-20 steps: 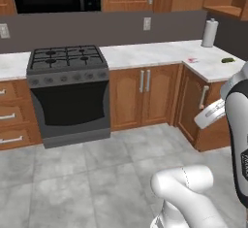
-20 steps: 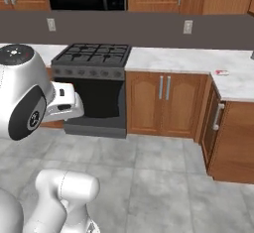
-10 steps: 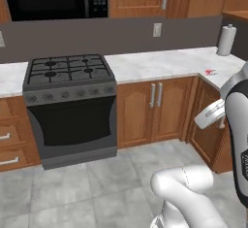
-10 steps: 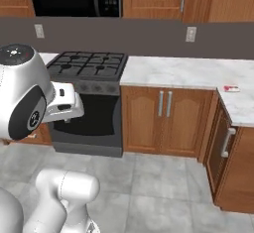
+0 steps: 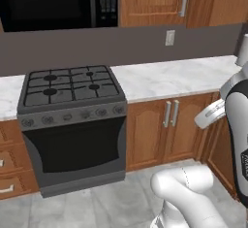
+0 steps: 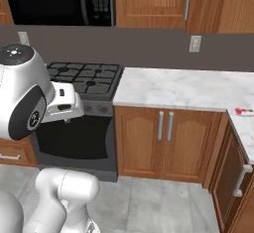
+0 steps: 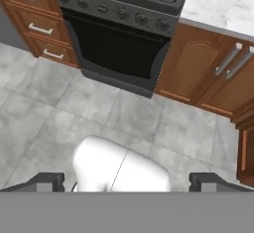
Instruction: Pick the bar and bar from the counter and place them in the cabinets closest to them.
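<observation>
1. Search-and-approach looks like the step in hand: nothing is grasped, and the base faces a gas stove (image 5: 70,89) set between wooden base cabinets (image 6: 163,140).
2. The end effector (image 7: 127,181) points down at the grey tiled floor (image 7: 44,123); its two dark finger tips (image 7: 47,181) stand far apart at the bottom of the hand view, released and empty.
3. One bar (image 6: 243,111), white with a red patch, lies on the white marble surface (image 6: 183,88) at the far right of the right base view, near the corner where the worktop turns toward the camera.
4. That bar is well apart from the arm, which is folded close to the base.
5. No second, tan-golden bar can be made out in these frames.
6. Brown wall cabinets (image 6: 151,1) hang above the surface beside a black microwave (image 5: 53,1); the doors in sight are shut, so it cannot be told what shelf lies behind them.
7. The next move probably calls for bringing the base nearer to the right-hand corner, then reaching the arm out over the surface and lowering the spread tips around the flat bar.
8. A flat wrapped bar will likely need a low, square pinch across its narrow sides.
</observation>
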Available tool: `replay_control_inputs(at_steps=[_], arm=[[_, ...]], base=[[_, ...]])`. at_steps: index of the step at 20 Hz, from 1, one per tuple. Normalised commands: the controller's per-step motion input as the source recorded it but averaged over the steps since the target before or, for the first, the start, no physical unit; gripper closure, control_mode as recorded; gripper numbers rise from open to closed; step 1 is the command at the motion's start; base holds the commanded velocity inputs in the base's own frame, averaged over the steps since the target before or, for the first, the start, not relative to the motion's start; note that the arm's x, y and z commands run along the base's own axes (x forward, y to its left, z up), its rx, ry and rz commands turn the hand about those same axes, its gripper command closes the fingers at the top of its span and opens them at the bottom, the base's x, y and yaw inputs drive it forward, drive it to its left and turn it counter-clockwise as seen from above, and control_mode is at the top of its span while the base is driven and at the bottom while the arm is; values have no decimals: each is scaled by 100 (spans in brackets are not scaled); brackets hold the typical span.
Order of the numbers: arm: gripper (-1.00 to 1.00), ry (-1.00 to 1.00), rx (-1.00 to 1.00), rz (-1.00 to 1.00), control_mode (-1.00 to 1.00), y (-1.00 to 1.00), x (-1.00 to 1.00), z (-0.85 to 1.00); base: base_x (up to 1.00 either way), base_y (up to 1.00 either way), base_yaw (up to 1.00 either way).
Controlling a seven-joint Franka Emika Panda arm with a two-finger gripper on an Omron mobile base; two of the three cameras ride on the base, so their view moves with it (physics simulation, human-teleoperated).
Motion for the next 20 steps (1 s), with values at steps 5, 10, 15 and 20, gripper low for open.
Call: replay_control_inputs(at_steps=[5, 10, 15, 20], arm=[[-100, 0, 0, 0, 100, 0, 0, 0], [-100, 0, 0, 0, 100, 0, 0, 0], [-100, 0, 0, 0, 100, 0, 0, 0], [-100, 0, 0, 0, 100, 0, 0, 0]], base=[[87, 18, 0], [74, 13, 0], [3, 0, -1], [0, 0, -19]])
